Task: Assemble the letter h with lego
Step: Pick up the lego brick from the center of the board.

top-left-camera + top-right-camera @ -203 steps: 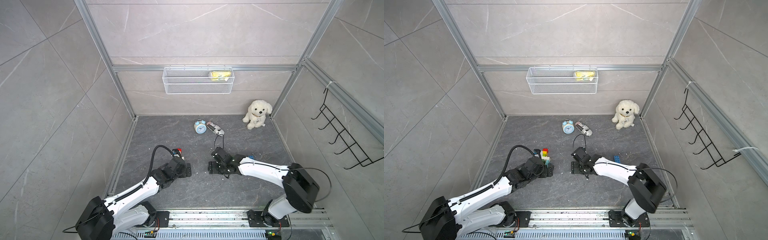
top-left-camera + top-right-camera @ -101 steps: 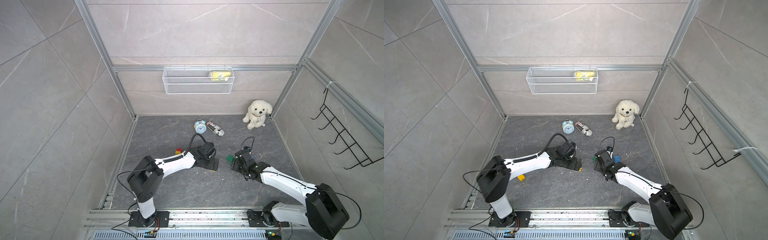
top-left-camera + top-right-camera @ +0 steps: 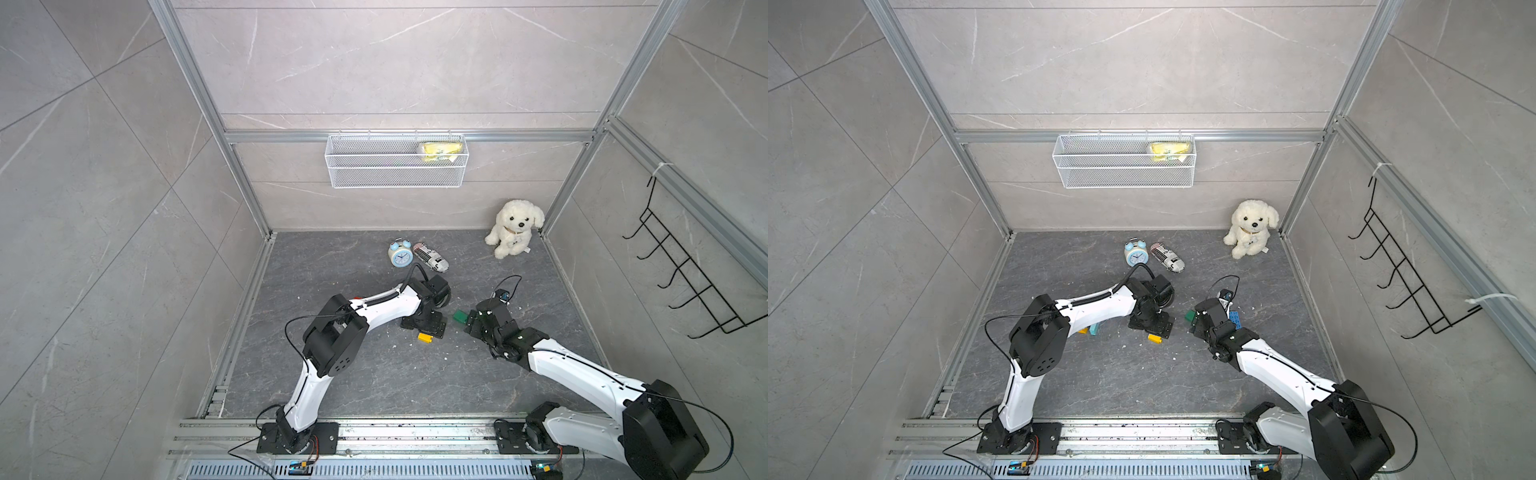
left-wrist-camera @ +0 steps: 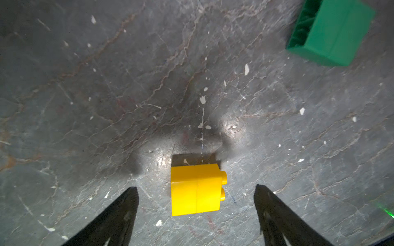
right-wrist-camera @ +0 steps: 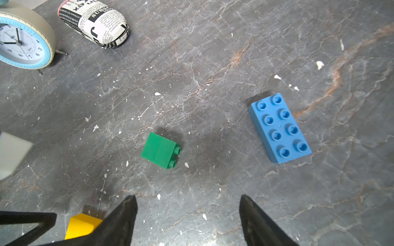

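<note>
While both arms reach low over the dark stone floor (image 3: 415,382), the lego lies on it as loose pieces. In the left wrist view the left gripper (image 4: 195,187) has its jaws spread wide. A yellow brick (image 4: 197,189) lies on its side between the two black fingers (image 4: 125,213), with a gap of bare floor on each side, so nothing is gripped. In both top views that yellow brick (image 3: 424,337) sits just at the front of the left gripper, near the middle of the floor. A green brick (image 5: 161,150) lies on its side too, apart from the yellow one and ahead of the right gripper (image 5: 187,197), whose jaws also stand apart with only floor between them. In a top view the green brick (image 3: 1190,316) shows just beside the right gripper's tip, between the two arms. A longer blue brick (image 5: 279,127) lies flat, studs up, well clear of the green one; in a top view the blue brick (image 3: 1235,319) peeks out beside the right wrist. A light blue brick (image 3: 1095,329) and another yellow piece (image 3: 1083,331) show partly under the left arm. Farther back an alarm clock (image 3: 400,254) and a newspaper-print pouch (image 3: 430,257) stand side by side, and a white plush dog (image 3: 515,226) sits in the back corner. White flecks dot the floor
</note>
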You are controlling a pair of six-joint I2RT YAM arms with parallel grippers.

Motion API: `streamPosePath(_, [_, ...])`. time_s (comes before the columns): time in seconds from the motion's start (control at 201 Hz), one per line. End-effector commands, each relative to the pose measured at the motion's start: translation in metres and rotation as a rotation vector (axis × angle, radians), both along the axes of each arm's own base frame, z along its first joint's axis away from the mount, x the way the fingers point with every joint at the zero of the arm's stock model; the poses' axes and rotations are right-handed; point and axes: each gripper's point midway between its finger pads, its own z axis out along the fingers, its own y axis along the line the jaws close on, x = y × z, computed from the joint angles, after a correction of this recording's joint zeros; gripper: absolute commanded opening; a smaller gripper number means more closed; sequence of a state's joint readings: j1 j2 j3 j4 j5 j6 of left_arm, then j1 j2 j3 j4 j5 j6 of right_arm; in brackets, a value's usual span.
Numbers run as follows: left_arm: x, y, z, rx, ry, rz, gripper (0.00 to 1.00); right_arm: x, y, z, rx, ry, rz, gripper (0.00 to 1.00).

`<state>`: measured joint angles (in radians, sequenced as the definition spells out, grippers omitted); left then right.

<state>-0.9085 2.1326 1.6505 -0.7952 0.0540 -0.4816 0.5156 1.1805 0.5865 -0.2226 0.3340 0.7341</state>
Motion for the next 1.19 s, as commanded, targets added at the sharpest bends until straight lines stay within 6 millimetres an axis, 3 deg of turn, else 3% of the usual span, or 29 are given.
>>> streamPosePath(0.0, [-0.016, 0.008, -0.008, 0.071, 0.069, -0.036, 0.85, 0.0, -0.003, 0.003, 0.015, -0.024, -0.02, 0.78])
streamPosePath(0.214, [-0.016, 0.01, -0.016, 0.106, 0.081, 0.001, 0.76, 0.0, -0.006, 0.005, 0.008, -0.04, -0.023, 0.78])
streamPosePath(0.343, [-0.016, 0.004, -0.017, 0.098, 0.09, 0.006, 0.59, 0.0, -0.008, 0.007, 0.001, -0.047, -0.024, 0.78])
streamPosePath(0.528, [-0.017, 0.004, -0.016, 0.128, 0.075, 0.006, 0.51, 0.002, -0.01, 0.009, 0.0, -0.08, -0.03, 0.78])
streamPosePath(0.692, [-0.01, 0.001, -0.01, 0.12, 0.043, 0.033, 0.37, 0.005, 0.002, 0.007, -0.007, -0.11, 0.068, 0.81])
streamPosePath(0.871, [-0.002, -0.008, 0.016, 0.029, 0.008, 0.078, 0.3, 0.003, 0.022, 0.006, 0.015, -0.119, 0.218, 0.82])
streamPosePath(0.971, [0.003, -0.007, 0.037, -0.086, 0.01, 0.122, 0.29, -0.003, 0.05, 0.015, 0.116, -0.188, 0.368, 0.81])
streamPosePath(1.19, [0.024, 0.029, 0.079, -0.542, 0.113, 0.334, 0.25, -0.013, 0.092, 0.027, 0.255, -0.235, 0.591, 0.76])
